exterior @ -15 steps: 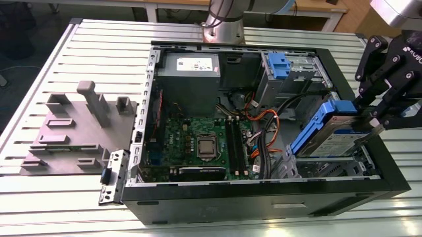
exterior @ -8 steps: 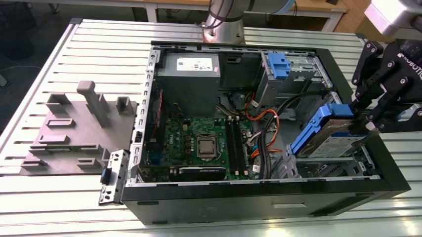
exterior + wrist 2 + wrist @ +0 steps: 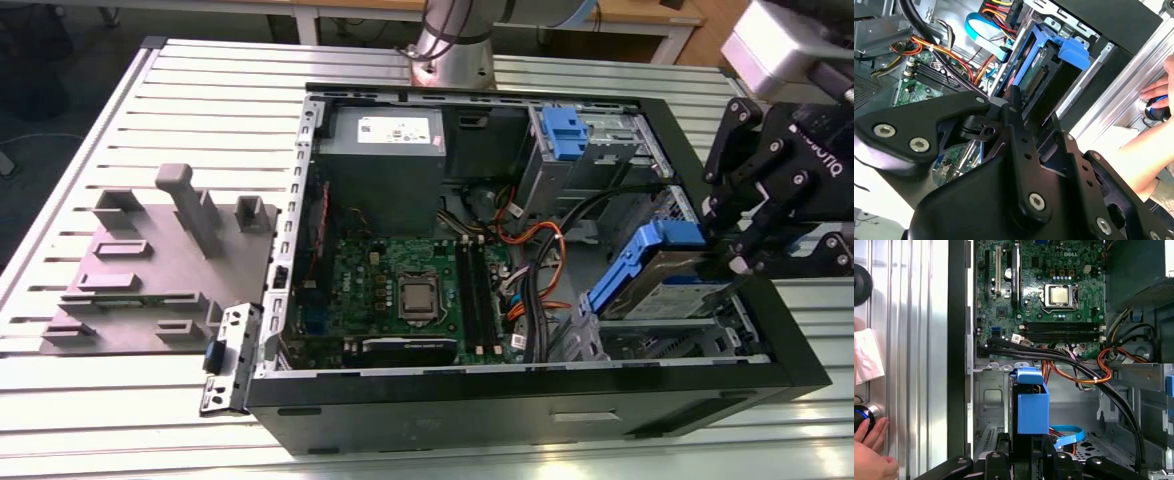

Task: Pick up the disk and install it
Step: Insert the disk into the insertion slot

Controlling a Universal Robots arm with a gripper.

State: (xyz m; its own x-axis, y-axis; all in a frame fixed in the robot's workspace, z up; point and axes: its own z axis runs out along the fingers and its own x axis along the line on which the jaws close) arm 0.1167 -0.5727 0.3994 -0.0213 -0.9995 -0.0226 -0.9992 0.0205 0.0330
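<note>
Presently, the flat silver-grey metal disk with blue plastic side rails (image 3: 657, 288) is held tilted over the grey metal drive bay (image 3: 989, 400) of the open black computer case (image 3: 534, 402), pinched by the black gripper (image 3: 737, 258). The rails are best kept parallel to the bay walls. Black cables (image 3: 1054, 356) crowd one side, and the case wall stands close on the other.

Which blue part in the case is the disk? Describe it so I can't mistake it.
Look in the open computer case, at the corner on the exterior view's right nearest the camera. There the disk leans tilted, held by the gripper. Unlike the bare blue bracket farther back, it carries a silver drive with a label.
</note>
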